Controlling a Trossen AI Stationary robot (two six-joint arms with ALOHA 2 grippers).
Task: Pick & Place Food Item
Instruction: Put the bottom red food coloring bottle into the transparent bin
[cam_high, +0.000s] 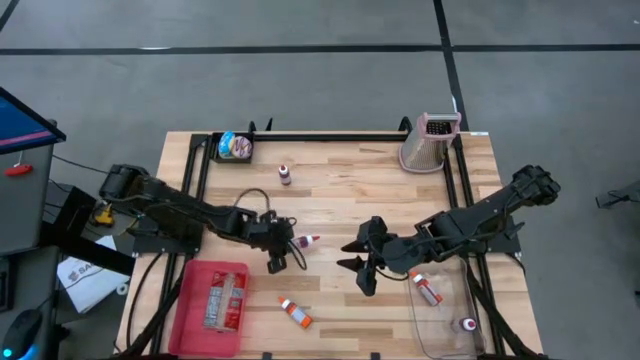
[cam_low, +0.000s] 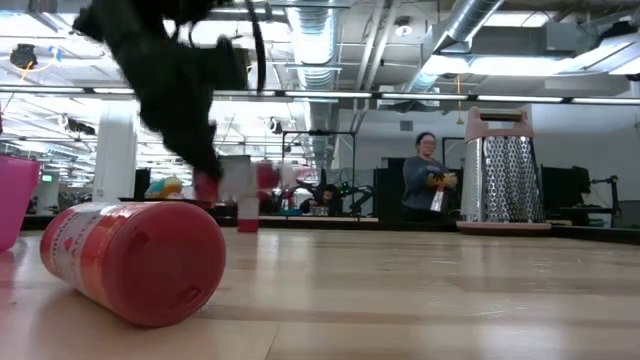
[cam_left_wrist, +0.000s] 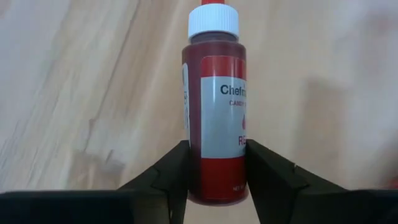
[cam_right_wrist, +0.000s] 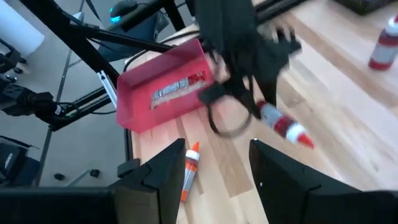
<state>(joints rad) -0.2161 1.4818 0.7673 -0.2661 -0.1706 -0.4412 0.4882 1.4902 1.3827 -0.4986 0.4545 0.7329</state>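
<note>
Left wrist view: left tool (cam_left_wrist: 217, 168) angled down, fingers holding red food-colouring bottle (cam_left_wrist: 214, 106) above bench (cam_left_wrist: 74, 93). Right tool (cam_high: 362, 266) hovers empty, part open, beside; pink tray (cam_high: 200, 290) nearby.

It was a robotics lab or industrial test space, not a home. The pale butcher-block wooden table (cam_high: 340, 200) stood framed in black metal rails (cam_high: 330, 134) on a grey concrete floor marked with dark lines (cam_high: 300, 48). Overhead ran exposed silver ventilation ducts (cam_low: 320, 40) and strip lights under an open ceiling. Across the room a person in a grey top (cam_low: 425, 172) stood among dark equipment racks. Loose black cables (cam_high: 150, 270) trailed beside the table.
</note>
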